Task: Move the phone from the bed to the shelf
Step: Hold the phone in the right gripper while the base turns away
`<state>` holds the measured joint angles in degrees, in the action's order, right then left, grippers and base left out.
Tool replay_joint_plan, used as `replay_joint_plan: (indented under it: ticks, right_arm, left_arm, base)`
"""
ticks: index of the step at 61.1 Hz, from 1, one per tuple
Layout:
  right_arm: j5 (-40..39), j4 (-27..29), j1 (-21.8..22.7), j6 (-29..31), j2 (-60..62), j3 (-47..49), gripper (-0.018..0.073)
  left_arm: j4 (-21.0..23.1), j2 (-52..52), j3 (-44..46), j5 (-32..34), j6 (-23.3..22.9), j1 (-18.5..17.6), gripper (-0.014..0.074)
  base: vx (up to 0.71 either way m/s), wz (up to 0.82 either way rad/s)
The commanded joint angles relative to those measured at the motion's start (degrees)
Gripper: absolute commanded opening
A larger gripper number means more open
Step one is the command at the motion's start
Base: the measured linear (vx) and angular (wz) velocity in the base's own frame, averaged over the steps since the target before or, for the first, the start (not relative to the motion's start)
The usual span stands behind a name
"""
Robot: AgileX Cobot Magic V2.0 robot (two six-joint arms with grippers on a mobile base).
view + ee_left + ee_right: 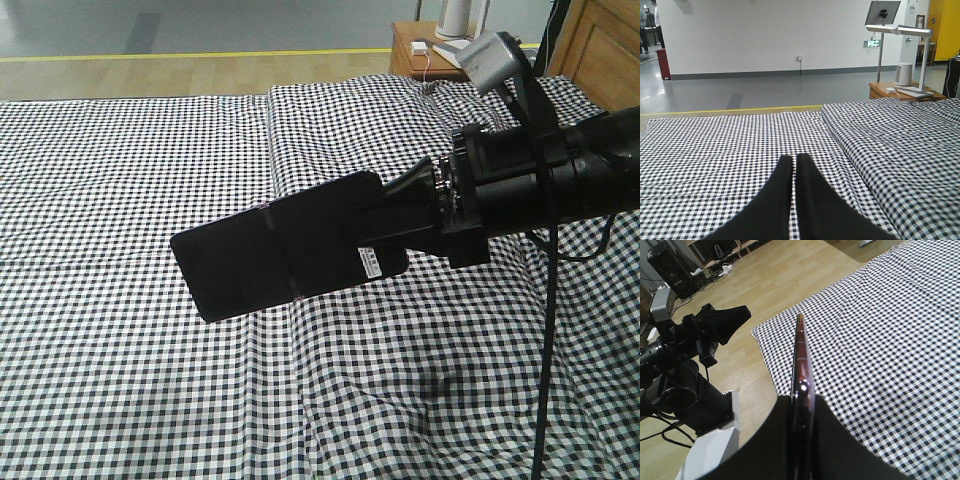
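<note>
Front view: right tool sits on its arm at frame right, clamped on one end of the phone. The phone is in the air above the bed, clear of the checked sheet. Its broad black face is toward the camera and its long axis slopes down to the left. A line crosses its middle, and a white sticker sits at the gripped end. A small desk stands past the bed's far edge at top right, with a white lamp base on it.

Left wrist view: left tool is clenched, fingers pressed together with nothing between them. It hangs over the sheet, pointing toward the far edge of the bed. The same small desk and lamp are at right, with grey floor and a white wall behind.

Right wrist view: the phone is seen edge-on, pinkish edge up, pinched between the two black fingers at its near end. The far end sticks out over the bed's corner. The left arm stands at left over the wood floor, well apart from the phone.
</note>
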<state>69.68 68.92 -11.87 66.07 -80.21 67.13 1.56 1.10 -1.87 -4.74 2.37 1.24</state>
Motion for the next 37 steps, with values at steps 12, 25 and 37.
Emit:
replay_joint_plan:
  ticks: [12, 25, 37]
  right_arm:
    - [4.09, 6.15, -0.02, 0.12, 2.08, 1.37, -0.0002]
    - [4.09, 6.14, 0.08, 0.2, 2.08, 1.37, -0.0002]
    - [4.09, 6.14, 0.08, 0.2, 2.08, 1.37, -0.0002]
  left_arm:
    - [0.56, -0.13, 1.43, 4.08, -0.5, -0.02, 0.0001]
    - [0.56, -0.13, 1.43, 4.08, -0.5, -0.02, 0.0001]
    - [0.56, -0.13, 1.43, 4.08, -0.5, -0.02, 0.0001]
  base:
    - [0.0, 0.0]
    - [0.0, 0.0]
    - [0.0, 0.0]
